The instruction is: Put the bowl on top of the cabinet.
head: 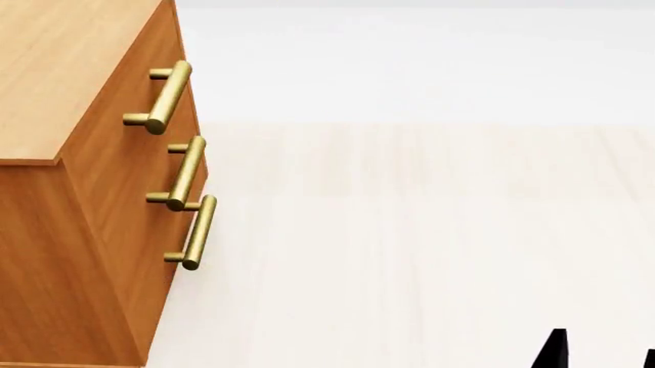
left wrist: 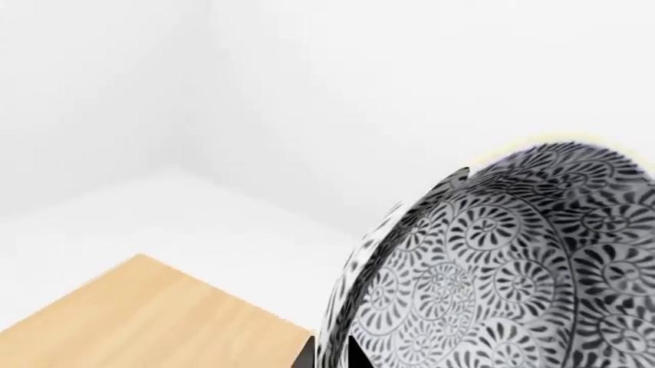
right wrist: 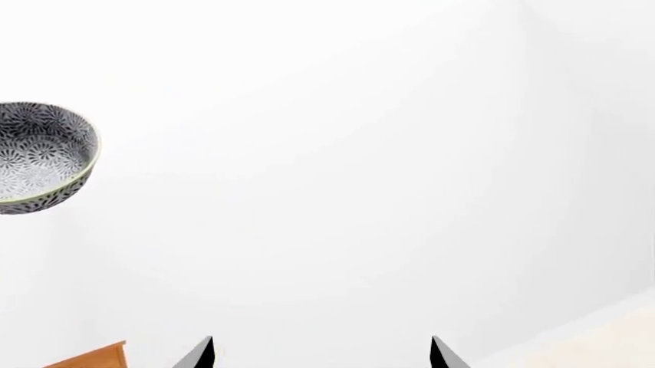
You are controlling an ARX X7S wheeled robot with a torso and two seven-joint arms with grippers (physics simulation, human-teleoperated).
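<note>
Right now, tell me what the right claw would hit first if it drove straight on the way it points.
Probably nothing close. Ahead of the open right claw the right wrist view shows only blank white wall. The bowl hangs well off to one side, outside that line. Depth to the wall is unclear.

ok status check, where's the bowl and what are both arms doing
Left pincer shut on bowl, held aloft, tilted. Right pincer open, empty. Cabinet top bare where visible, nothing seen in the way.

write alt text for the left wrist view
A patterned black-and-white bowl fills the near side of the frame, seen close up. Beyond it, a corner of the cabinet top shows light wood against white walls.
</note>
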